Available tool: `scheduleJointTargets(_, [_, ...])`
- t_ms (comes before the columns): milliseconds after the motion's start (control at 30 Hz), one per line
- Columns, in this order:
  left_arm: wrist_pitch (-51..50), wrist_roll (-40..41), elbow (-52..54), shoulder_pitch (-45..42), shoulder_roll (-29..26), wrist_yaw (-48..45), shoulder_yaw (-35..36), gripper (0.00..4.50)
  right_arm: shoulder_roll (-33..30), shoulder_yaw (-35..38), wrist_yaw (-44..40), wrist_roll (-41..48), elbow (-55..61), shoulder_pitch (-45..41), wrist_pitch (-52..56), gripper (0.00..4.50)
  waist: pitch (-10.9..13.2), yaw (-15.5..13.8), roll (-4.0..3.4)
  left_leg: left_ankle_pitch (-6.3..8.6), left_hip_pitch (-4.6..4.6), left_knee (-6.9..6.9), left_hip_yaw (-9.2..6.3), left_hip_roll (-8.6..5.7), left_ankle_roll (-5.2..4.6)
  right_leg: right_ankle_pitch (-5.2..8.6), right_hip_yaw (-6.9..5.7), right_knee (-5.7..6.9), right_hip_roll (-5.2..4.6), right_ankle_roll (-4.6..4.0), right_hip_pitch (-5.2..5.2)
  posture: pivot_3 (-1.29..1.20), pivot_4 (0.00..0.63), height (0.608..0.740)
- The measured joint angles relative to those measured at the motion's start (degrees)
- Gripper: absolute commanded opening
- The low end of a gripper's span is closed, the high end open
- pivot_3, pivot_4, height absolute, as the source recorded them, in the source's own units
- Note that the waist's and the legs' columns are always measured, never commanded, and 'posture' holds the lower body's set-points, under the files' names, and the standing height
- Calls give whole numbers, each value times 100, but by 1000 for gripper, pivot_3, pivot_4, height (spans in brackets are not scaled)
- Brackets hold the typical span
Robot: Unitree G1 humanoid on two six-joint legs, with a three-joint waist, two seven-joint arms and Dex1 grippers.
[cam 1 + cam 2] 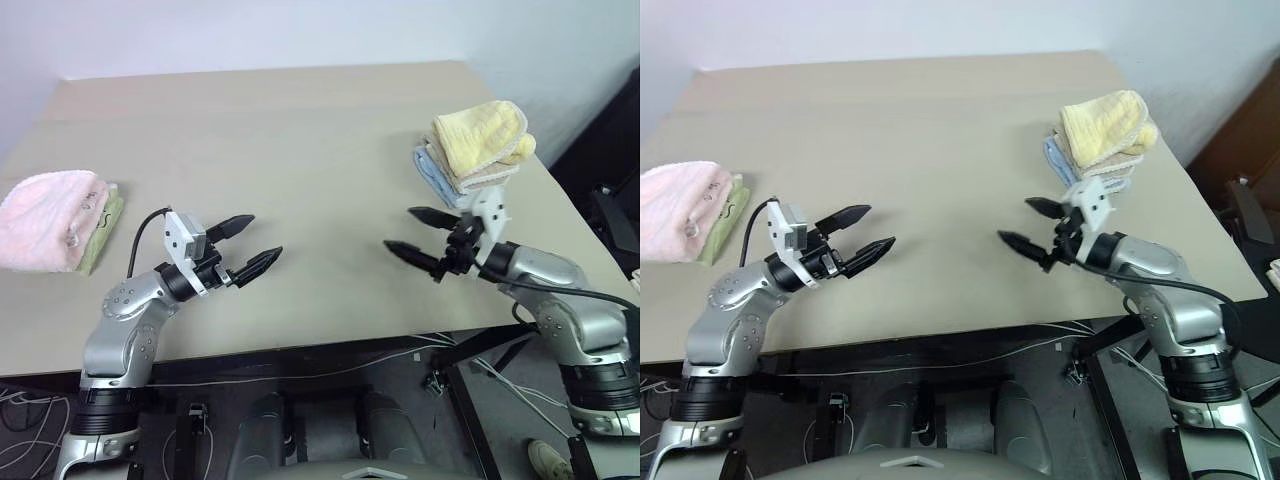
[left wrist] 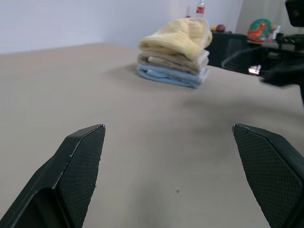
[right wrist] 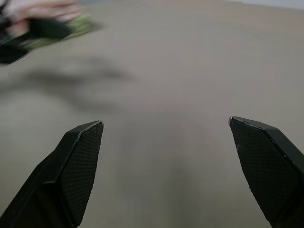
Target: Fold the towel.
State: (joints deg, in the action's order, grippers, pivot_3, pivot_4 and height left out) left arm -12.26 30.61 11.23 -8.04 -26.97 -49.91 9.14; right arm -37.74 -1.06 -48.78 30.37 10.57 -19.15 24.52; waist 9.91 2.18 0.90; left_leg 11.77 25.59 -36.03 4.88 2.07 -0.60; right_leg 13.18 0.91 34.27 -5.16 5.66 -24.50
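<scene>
Both grippers are at the near edge of the table point(image 1: 300, 130), facing each other over bare surface. Left gripper point(image 1: 247, 247) has its fingers spread wide, nothing between them. Right gripper point(image 1: 418, 234) likewise spread and empty.

The towel point(image 1: 480, 135), pale yellow, is already folded and tops the stack at the far right: beige towel point(image 2: 164, 61) under it, blue towel point(image 2: 168, 77) at the bottom. Stack is just beyond the right gripper, not touching it. At the left edge, a pink towel point(image 1: 50, 215) rests on a green one point(image 1: 105, 220).

My read: this fold looks finished and the arms are still moving. If another towel is next, I'd take it from the left pile:
- pinch only the top layer, near a corner, so the green one doesn't drag along
- bring it to the bare centre and flatten before folding
- keep the right arm low and clear of the stack; a nudge would topple it
</scene>
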Motion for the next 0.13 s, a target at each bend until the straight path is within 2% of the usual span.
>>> scheduleJointTargets(133, [-69,16,433,497,2,217,74,4500,21,-118,-347,-179,-332,-189,-119,4469,0,-15,0,3,7,8,2,-4,-4,0,-1,-7,-10,0,-5,0,150,740])
